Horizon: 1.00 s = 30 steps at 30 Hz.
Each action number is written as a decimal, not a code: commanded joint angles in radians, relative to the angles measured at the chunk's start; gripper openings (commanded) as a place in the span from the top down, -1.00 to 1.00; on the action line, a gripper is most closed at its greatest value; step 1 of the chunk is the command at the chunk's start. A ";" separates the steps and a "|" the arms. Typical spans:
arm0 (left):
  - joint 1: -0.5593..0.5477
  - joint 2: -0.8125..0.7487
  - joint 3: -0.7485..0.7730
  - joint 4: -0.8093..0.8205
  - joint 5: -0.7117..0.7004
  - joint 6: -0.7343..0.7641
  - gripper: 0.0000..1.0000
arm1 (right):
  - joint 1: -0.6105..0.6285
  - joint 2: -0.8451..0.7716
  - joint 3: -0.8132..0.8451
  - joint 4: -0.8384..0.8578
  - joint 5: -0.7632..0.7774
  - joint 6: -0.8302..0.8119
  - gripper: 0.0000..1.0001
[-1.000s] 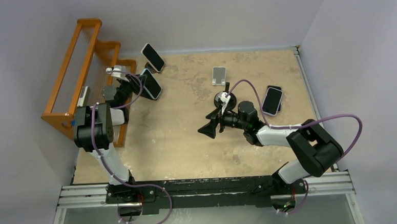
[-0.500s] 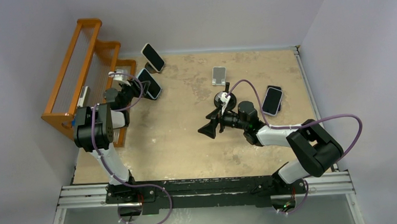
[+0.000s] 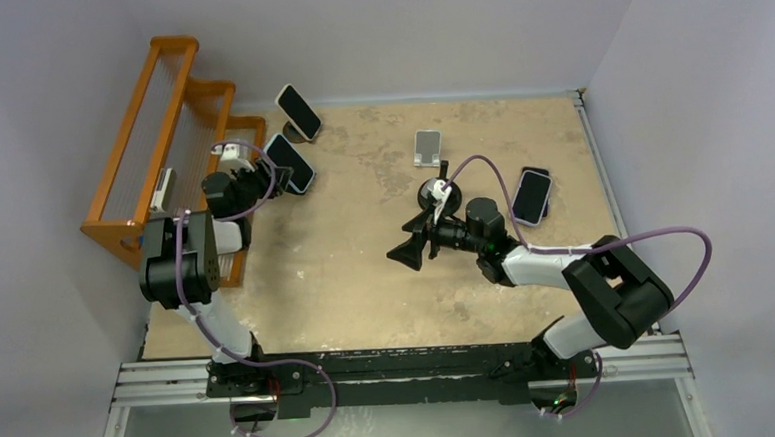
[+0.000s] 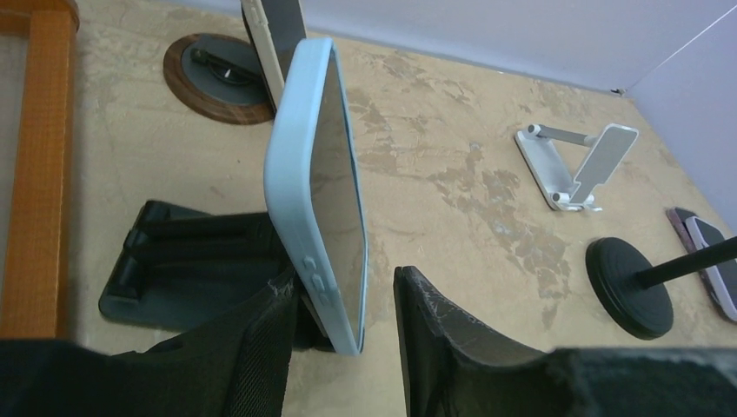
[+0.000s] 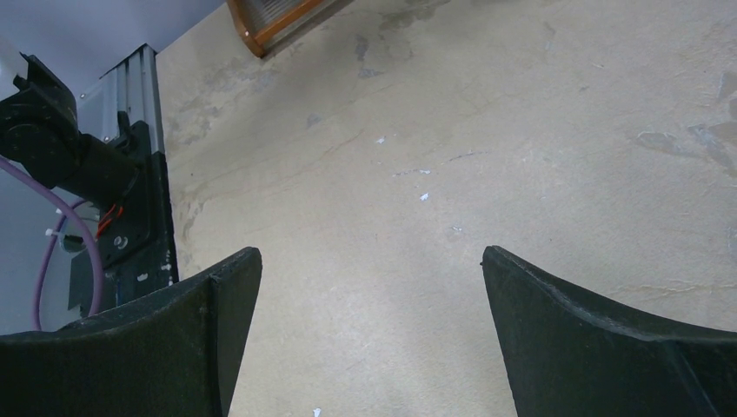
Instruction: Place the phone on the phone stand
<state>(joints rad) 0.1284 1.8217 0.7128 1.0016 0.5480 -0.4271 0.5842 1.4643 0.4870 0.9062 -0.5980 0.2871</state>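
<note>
One phone (image 4: 317,182), blue-cased, leans on the dark stand (image 4: 187,261), long axis rising away from the wrist. We see it between the left gripper's (image 4: 346,291) parted jaws, a gap on its screen side, so we judge nothing gripped; we'd back straight out. Our right gripper (image 5: 369,287), wide and empty, hangs well apart to the right

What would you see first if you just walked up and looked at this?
A light-blue phone propped on a dark stand at the far left, beside an orange rack, with the left claw open around it. In the middle, the right claw gapes wide over the table.
</note>
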 commanded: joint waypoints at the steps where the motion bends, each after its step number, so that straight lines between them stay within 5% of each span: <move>1: -0.001 -0.096 -0.043 -0.088 -0.022 -0.040 0.15 | 0.006 -0.031 -0.001 0.058 -0.028 -0.015 -0.98; 16: -0.009 -0.146 -0.064 -0.306 -0.053 -0.098 0.15 | 0.006 -0.060 -0.013 0.065 -0.033 -0.009 -0.98; 24: -0.030 -0.278 -0.038 -0.514 -0.188 0.139 0.16 | 0.020 -0.056 -0.012 0.075 -0.047 -0.004 -0.98; 30: -0.063 -0.169 0.096 -0.723 -0.256 0.278 0.21 | 0.030 -0.059 -0.012 0.079 -0.052 -0.001 -0.98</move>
<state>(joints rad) 0.0910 1.5944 0.7189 0.4290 0.3676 -0.2913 0.6064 1.4319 0.4820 0.9276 -0.6243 0.2878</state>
